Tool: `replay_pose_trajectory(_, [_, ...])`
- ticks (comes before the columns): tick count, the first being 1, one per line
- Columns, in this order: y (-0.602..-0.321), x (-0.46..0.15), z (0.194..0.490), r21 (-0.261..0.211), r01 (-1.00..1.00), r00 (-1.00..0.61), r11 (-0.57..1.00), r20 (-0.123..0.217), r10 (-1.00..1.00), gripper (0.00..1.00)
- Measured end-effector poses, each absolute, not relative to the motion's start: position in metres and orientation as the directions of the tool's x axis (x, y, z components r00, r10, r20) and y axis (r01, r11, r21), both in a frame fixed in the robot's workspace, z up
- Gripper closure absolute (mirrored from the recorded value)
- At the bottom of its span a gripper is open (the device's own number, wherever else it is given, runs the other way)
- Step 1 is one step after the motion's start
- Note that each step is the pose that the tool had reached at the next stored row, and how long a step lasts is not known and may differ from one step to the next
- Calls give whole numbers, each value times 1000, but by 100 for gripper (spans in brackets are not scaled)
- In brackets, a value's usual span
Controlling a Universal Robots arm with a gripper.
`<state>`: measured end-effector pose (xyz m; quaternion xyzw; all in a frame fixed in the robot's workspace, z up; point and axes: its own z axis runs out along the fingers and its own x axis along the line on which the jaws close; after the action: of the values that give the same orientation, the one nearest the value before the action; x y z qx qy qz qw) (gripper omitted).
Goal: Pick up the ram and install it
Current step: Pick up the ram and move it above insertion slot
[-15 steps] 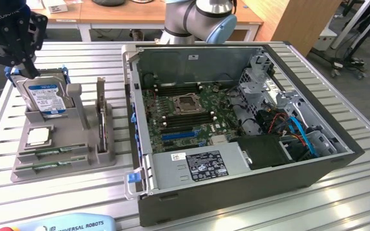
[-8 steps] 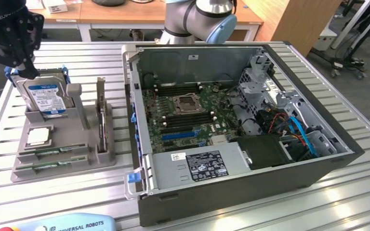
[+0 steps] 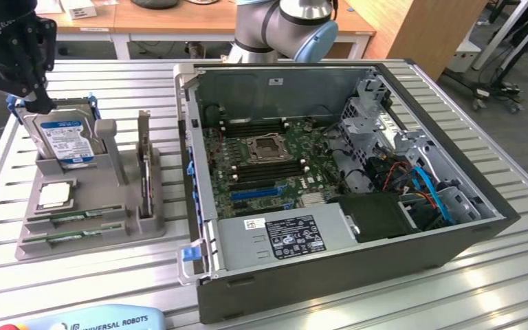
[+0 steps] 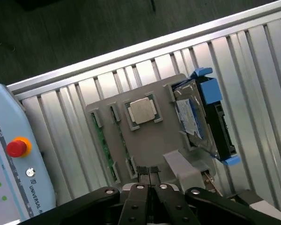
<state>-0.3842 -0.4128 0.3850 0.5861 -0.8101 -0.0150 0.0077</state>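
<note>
While the ram [image 3: 71, 218] lies unpicked in its tray [image 3: 122, 234], nine o'clock of the computer case [image 3: 337, 271], the fingers [image 4: 140, 177] are closed, empty.

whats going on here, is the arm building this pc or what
A Universal Robots arm is working beside an open PC case. Its tool is shut and empty, hanging above the grey parts holder near the upright hard drive. The ram sticks lie in their slots in the holder, next to a CPU. No stick has been picked up yet.
</note>
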Motion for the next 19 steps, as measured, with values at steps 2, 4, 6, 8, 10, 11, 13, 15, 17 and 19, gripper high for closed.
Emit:
replay_pose_trajectory(2, [-413, -384, 385, 33, -959, -283, 282, -3, -959, 90])
replay_pose_trajectory(4, [-413, -384, 385, 33, -967, -251, 251, -1, -968, 90])
replay_pose_trajectory(6, [-413, -384, 385, 34, -975, -220, 220, 1, -976, 90])
replay_pose_trajectory(8, [-413, -384, 385, 35, -981, -189, 189, 3, -982, 90])
replay_pose_trajectory(10, [-413, -384, 384, 36, -987, -157, 157, 6, -988, 90])
replay_pose_trajectory(11, [-413, -384, 384, 36, -989, -140, 140, 6, -990, 90])
replay_pose_trajectory(13, [-413, -384, 384, 38, -993, -111, 111, 9, -994, 90])
replay_pose_trajectory(15, [-413, -384, 384, 39, -996, -82, 82, 12, -997, 90])
replay_pose_trajectory(17, [-413, -384, 384, 41, -997, -63, 63, 16, -998, 90])
replay_pose_trajectory(19, [-413, -384, 384, 43, -998, -49, 50, 20, -999, 90])
